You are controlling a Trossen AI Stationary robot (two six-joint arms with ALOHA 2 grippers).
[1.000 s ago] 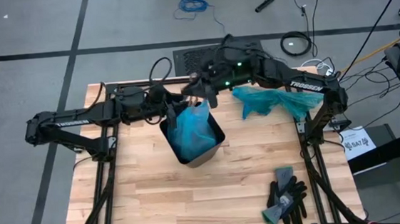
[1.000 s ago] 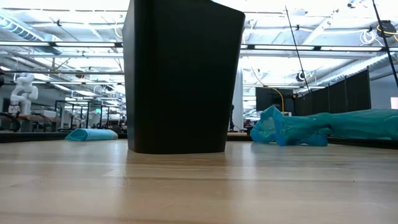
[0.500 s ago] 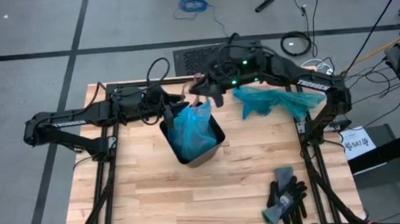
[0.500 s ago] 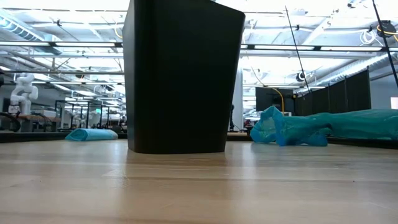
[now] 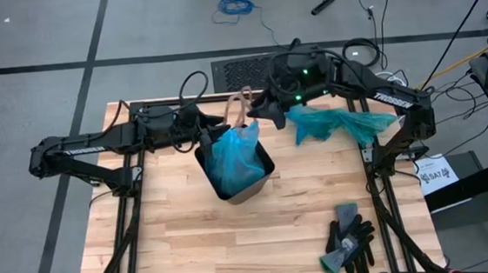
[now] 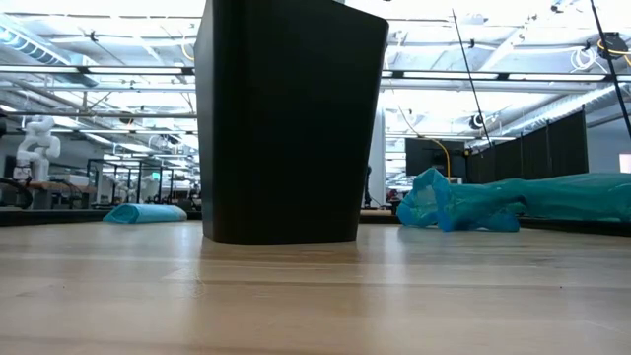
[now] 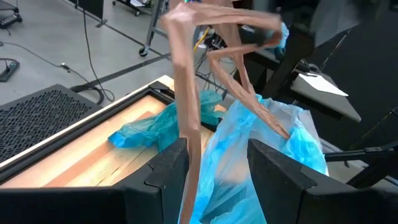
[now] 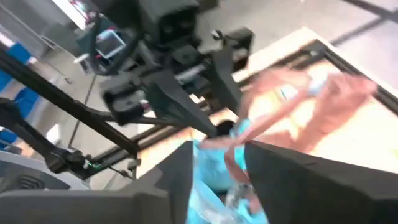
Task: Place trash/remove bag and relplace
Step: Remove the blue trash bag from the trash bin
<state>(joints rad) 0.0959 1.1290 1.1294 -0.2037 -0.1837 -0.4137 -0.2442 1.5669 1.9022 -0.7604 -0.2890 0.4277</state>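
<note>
A black bin stands mid-table with the pale blue bag bulging out of its top. The bag's pinkish drawstring loop rises above it. My left gripper is at the bin's far-left rim, fingers apart, with the bag and one drawstring strand between them. My right gripper hovers by the loop's right side, fingers apart, with strands between them. The trash is hidden. My left gripper comes level from the table's left. One drawstring strand runs upright along the inner side of one finger, and the bag's top fills the gap; I cannot tell whether it touches either. My right gripper has blurred strands between its parted fingers; I cannot tell whether it touches them.
A darker teal-green bag lies on the table right of the bin, under the right arm. Black-and-grey gloves lie at the near right. A pale blue bundle shows far left in the low view.
My right gripper has gone toward the table's right edge, away from the bin's top. The drawstring loop now stands up in plain sight above the bag, to the left of that gripper. The bin has stayed put.
</note>
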